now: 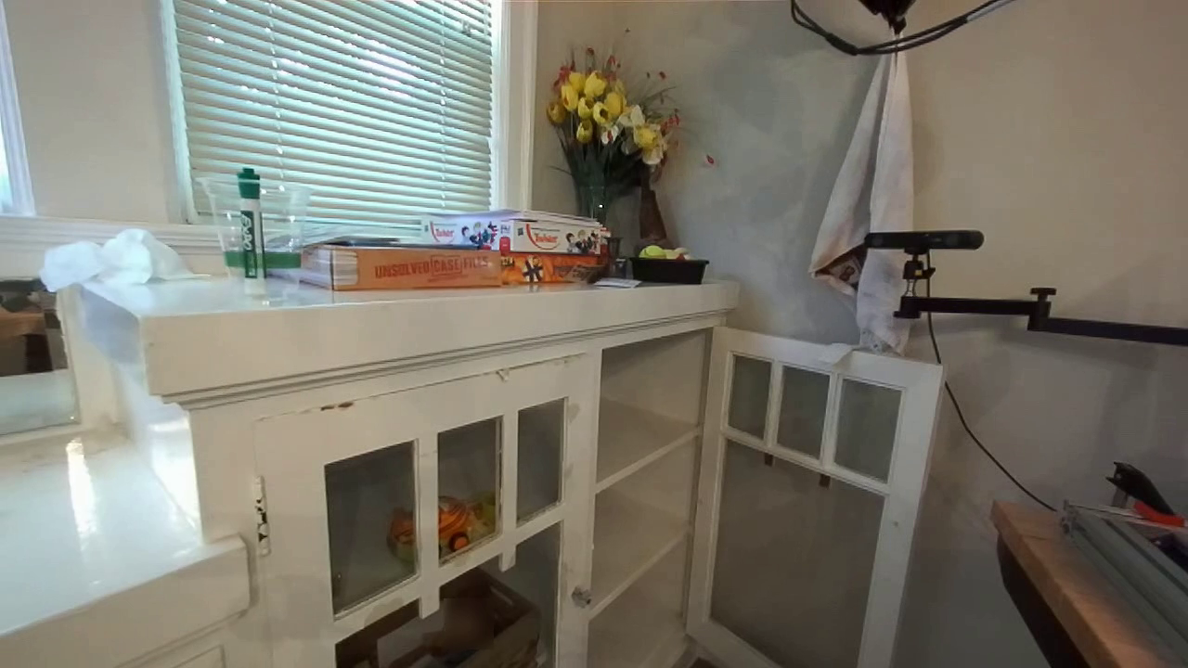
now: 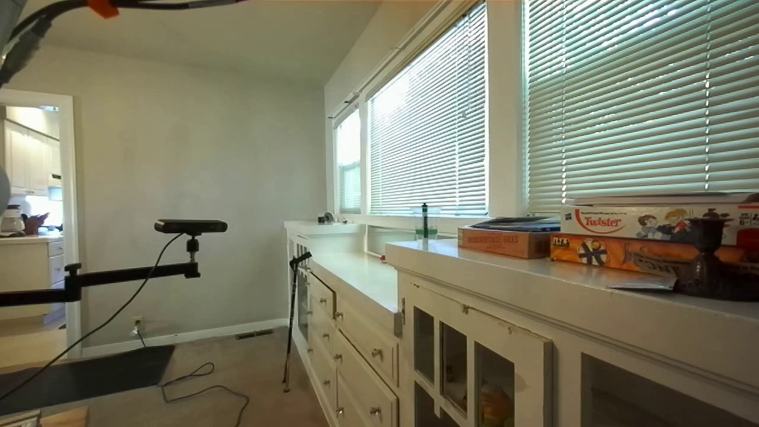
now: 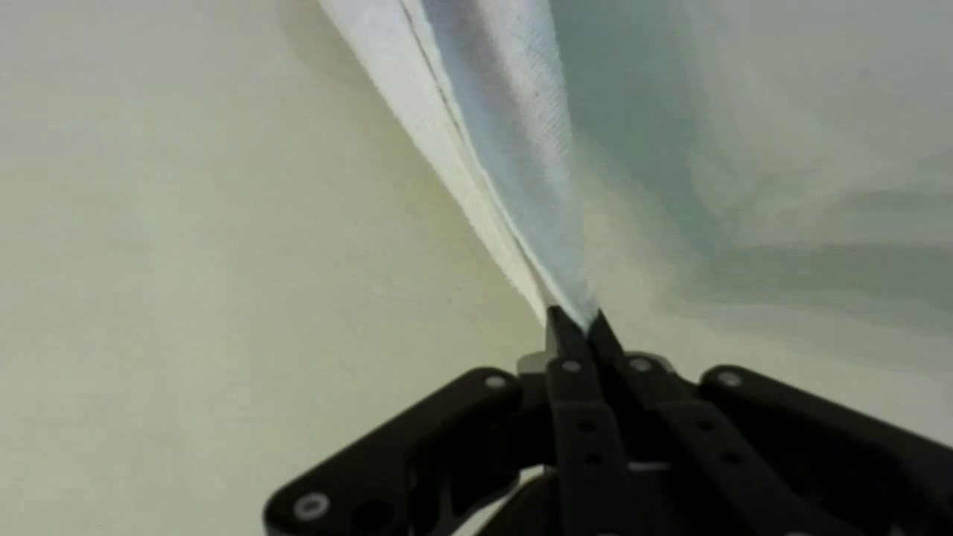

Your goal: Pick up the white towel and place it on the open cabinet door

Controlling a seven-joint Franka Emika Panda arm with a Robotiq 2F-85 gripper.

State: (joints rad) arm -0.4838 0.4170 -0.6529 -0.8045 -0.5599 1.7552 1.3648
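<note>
The white towel [image 1: 880, 190] hangs in a long, narrow drop from the gripper [image 3: 582, 326], which in the wrist view has its jaws brought together on a pinch of the cloth, with little but fabric between the fingertips. In an exterior view the towel's lower end comes down to the top edge of the open cabinet door [image 1: 897, 520]; whether it touches that edge, or hangs just in front of it or behind, I cannot tell. The picking up looks done, then, and I take the step in hand to be the placing: the cloth seems lined up with the door, with most of its length above the edge rather than over it. The next move probably calls for carrying the towel across that edge so that a good part falls on either side, lowering until the door takes the weight, and only then parting the fingers and backing away upward. Letting go with too little cloth over the edge would likely let it slide off. The black camera [image 1: 923, 240] on its bracket [image 1: 974, 306] overlaps the towel in that same view, and how near it stands in depth is unclear, so I would keep any sideways swing of the hanging cloth small
</note>
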